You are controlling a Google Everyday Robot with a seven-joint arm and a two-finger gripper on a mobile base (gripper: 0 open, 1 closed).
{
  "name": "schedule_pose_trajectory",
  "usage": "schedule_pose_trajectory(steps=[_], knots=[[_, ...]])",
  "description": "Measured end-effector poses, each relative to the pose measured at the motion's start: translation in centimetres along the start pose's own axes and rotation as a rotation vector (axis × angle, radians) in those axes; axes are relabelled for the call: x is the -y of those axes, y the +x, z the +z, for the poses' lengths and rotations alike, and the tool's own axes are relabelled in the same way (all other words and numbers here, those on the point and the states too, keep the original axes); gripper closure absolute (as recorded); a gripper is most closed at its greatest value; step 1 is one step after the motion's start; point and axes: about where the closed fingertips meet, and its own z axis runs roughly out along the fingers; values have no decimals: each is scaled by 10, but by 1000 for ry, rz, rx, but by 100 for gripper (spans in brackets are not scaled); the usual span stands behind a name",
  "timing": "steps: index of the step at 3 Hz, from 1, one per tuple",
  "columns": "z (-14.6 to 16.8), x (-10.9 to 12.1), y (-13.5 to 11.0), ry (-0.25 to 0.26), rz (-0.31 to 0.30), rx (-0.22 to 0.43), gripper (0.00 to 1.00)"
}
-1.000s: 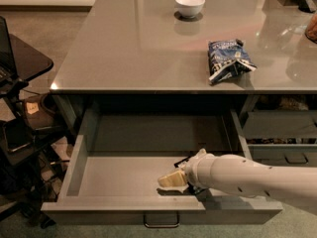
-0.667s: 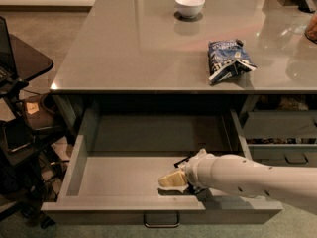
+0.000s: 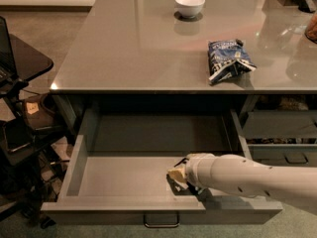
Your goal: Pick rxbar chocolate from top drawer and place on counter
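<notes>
The top drawer [image 3: 119,175] is pulled wide open below the counter [image 3: 138,48], and its bar handle [image 3: 161,221] shows at the front. My gripper [image 3: 177,174] reaches in from the right on a white arm and sits low over the drawer floor near the front right. A small dark flat shape [image 3: 174,186] lies right under the gripper's tip. It may be the rxbar chocolate, but the arm hides most of it, and I cannot tell whether the gripper touches it.
A blue-and-white chip bag [image 3: 228,58] and a white bowl [image 3: 189,4] sit on the counter. A black side table [image 3: 25,58] and a chair stand to the left. A narrower drawer [image 3: 282,133] is partly open on the right.
</notes>
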Motion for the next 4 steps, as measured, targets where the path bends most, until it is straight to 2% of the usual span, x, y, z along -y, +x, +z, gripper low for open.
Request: schedule_pose_trajectory(steps=[2,3,4], knots=[[0,0,0,0,0,0,89],[-10,1,-12,6,-15,28,100],[-47,15,-55,26,-47,101,100]])
